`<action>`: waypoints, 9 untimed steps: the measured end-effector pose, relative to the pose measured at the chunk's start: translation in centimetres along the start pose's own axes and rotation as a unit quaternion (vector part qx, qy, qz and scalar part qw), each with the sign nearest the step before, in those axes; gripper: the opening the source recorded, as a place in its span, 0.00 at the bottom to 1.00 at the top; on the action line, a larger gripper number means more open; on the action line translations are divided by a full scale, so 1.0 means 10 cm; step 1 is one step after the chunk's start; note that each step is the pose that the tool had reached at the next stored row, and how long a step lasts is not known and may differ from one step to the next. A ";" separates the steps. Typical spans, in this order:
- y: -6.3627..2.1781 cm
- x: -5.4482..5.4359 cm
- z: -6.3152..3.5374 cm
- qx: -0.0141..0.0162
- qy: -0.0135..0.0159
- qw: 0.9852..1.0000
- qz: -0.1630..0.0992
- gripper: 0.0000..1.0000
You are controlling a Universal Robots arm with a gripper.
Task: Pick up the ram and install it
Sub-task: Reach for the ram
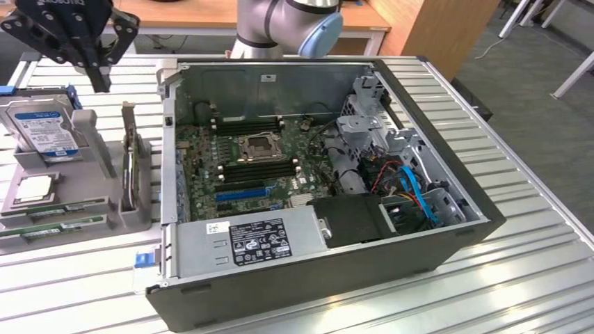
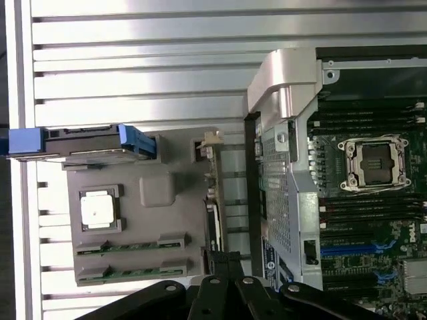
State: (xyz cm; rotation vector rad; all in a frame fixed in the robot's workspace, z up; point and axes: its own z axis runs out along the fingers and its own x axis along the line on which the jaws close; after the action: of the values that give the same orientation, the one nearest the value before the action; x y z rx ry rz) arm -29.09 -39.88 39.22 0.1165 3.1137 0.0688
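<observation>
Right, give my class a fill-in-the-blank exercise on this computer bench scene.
The hard drive standing in the grey holder carries a ___ label.
Beside the loose processor chip, ___ ram sticks stand on edge in that holder.
The fingers near the holder are ___.
The processor socket on the motherboard is ___.
Missing words: blue; two; shut; empty.

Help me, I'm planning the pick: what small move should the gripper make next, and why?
Probably open the fingers: the gripper is shut and empty, hovering near the grey holder, where the ram stands on edge, untouched.
</observation>
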 end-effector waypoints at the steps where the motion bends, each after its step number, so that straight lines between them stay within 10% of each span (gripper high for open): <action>1: -0.002 0.03 0.000 0.000 0.000 1.000 0.000 0.10; 9: -0.020 0.26 -0.004 0.000 0.000 1.000 0.000 0.10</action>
State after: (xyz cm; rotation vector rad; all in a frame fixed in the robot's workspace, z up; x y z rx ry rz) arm -31.71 -39.88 39.20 0.1165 3.1137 0.0689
